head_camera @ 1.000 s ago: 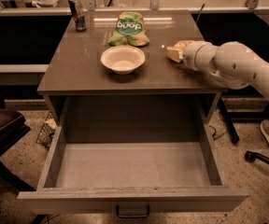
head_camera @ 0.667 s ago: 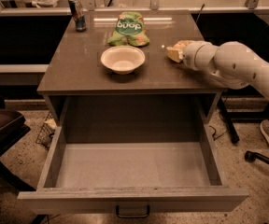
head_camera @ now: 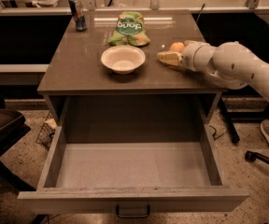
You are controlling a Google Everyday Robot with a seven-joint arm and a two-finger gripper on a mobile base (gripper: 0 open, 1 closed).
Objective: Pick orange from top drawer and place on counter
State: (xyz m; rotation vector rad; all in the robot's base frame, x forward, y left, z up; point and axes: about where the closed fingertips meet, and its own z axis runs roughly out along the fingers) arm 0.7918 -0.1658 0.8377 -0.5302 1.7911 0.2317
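Observation:
The orange (head_camera: 177,46) sits on the counter (head_camera: 78,69) at its right side, to the right of the white bowl (head_camera: 123,59). My gripper (head_camera: 167,55) reaches in from the right at counter height, open around the orange. The white arm (head_camera: 237,66) stretches off to the right edge of the view. The top drawer (head_camera: 134,164) is pulled fully open below the counter. Its grey floor is bare, and its dark handle (head_camera: 132,213) shows on the front panel.
A green chip bag (head_camera: 129,28) lies behind the bowl. A drink can (head_camera: 78,13) stands at the counter's back left corner. A dark chair (head_camera: 1,125) is on the left and a chair base (head_camera: 260,157) on the right floor.
The gripper and arm stay at the same spot on the right of the counter. The orange shows a little more clearly between the gripper's fingers now.

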